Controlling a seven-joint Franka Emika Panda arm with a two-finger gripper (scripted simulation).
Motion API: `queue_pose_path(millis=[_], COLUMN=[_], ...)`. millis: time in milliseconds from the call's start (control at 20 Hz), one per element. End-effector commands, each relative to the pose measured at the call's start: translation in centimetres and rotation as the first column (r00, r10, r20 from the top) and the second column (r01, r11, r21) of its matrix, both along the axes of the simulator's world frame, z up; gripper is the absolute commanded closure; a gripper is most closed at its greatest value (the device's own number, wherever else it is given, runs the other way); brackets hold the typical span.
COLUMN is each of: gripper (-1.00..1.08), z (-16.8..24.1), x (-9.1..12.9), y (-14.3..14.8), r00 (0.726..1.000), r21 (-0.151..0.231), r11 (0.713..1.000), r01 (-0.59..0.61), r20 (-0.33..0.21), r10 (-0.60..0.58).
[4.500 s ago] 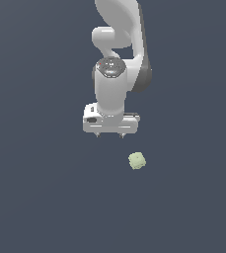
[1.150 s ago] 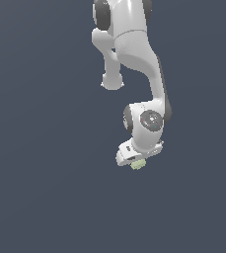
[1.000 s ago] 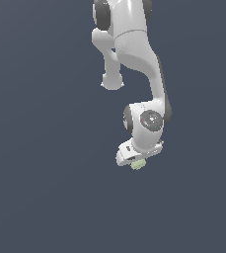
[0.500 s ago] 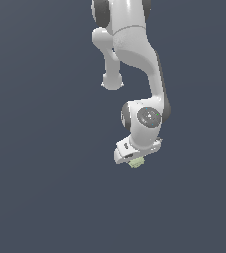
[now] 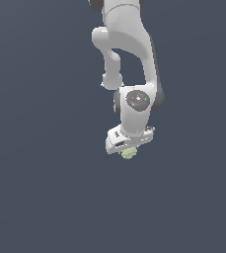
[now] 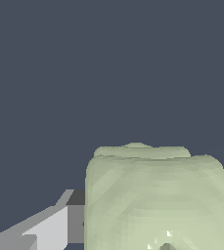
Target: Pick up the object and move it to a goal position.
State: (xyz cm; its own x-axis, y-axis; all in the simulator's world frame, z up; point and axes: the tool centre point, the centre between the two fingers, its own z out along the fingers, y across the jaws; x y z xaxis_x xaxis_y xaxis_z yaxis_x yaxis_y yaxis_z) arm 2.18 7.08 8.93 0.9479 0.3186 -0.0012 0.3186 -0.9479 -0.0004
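The object (image 5: pixel 129 153), a small pale yellow-green lumpy blob, sits between the fingers of my white gripper (image 5: pixel 129 151) and is only partly hidden by the hand in the exterior view. In the wrist view the object (image 6: pixel 155 197) fills much of the frame, pressed against a grey and white finger (image 6: pixel 45 225). The gripper is shut on it and holds it above the dark floor. The arm (image 5: pixel 127 59) bends down from the top of the exterior view.
A plain dark grey-blue floor (image 5: pixel 40 188) surrounds the arm on all sides. No goal marker or other object shows in either view.
The gripper came down onto the object, closed on it, and over the last second has lifted it slightly upward and a little toward the exterior view's left.
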Motion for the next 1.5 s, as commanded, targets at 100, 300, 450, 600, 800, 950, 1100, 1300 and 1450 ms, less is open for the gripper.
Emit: queue_pose_path(millis=[100, 300, 450, 600, 800, 950, 1100, 1300, 1450], gripper=[1.08, 1.08, 1.08, 1.08, 1.08, 1.08, 1.08, 1.08, 1.08], z=[3.1, 6.1, 8.4, 10.7, 13.3, 14.9, 16.1, 17.2, 17.4], x=[-1.9, -3.6, -5.0, -6.3, -7.7, -8.6, -9.2, -9.6, -9.7], y=[-2.7, -5.3, -7.3, -9.3, -11.5, -12.9, -14.0, -14.9, -15.1], r00=[1.000, 1.000, 1.000, 1.000, 1.000, 1.000, 1.000, 1.000, 1.000], r21=[0.000, 0.000, 0.000, 0.000, 0.001, 0.002, 0.002, 0.001, 0.000], r11=[1.000, 1.000, 1.000, 1.000, 1.000, 1.000, 1.000, 1.000, 1.000], r01=[0.001, 0.001, 0.001, 0.001, 0.001, 0.001, 0.001, 0.000, 0.001], r20=[0.001, 0.001, 0.001, 0.001, 0.001, 0.002, 0.002, 0.001, 0.001], r10=[-0.001, -0.001, -0.001, -0.001, -0.001, -0.001, -0.001, 0.000, -0.001])
